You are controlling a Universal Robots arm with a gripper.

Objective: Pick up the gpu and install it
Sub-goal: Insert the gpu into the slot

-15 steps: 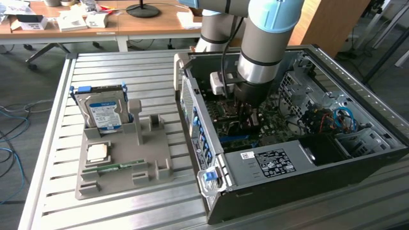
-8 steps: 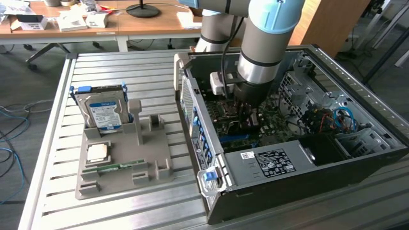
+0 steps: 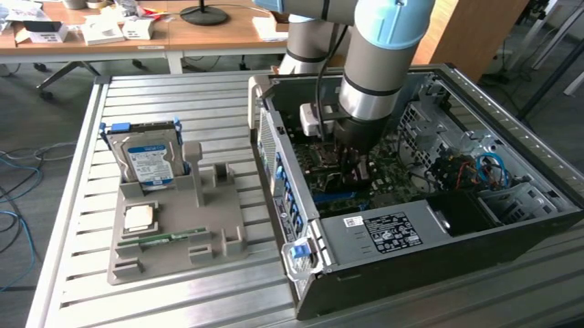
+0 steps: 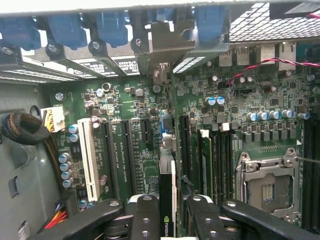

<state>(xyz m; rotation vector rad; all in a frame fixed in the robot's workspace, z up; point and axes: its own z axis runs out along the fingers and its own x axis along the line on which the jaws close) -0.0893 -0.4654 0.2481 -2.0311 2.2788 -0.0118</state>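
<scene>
My gripper (image 4: 167, 206) is shut on the gpu (image 4: 166, 187), a thin dark card seen edge-on between the two black fingers (image 4: 146, 220), with a green logo on its edge. The card stands upright over the green motherboard (image 4: 125, 107), lined up with a long black slot, and its silvery end bracket (image 4: 161, 50) sits at the case's rear openings. In the exterior view the gripper (image 3: 351, 167) reaches down inside the open computer case (image 3: 411, 236), low over the motherboard, with the dark gpu (image 3: 340, 181) beneath it.
A white slot (image 4: 89, 160) and the bare processor socket (image 4: 267, 187) flank the card. Blue latches (image 4: 112, 25) line the rear. On the exterior view's left, a grey holder (image 3: 174, 236) carries a hard drive (image 3: 146, 160), a processor chip (image 3: 139, 217) and a memory stick (image 3: 169, 237).
</scene>
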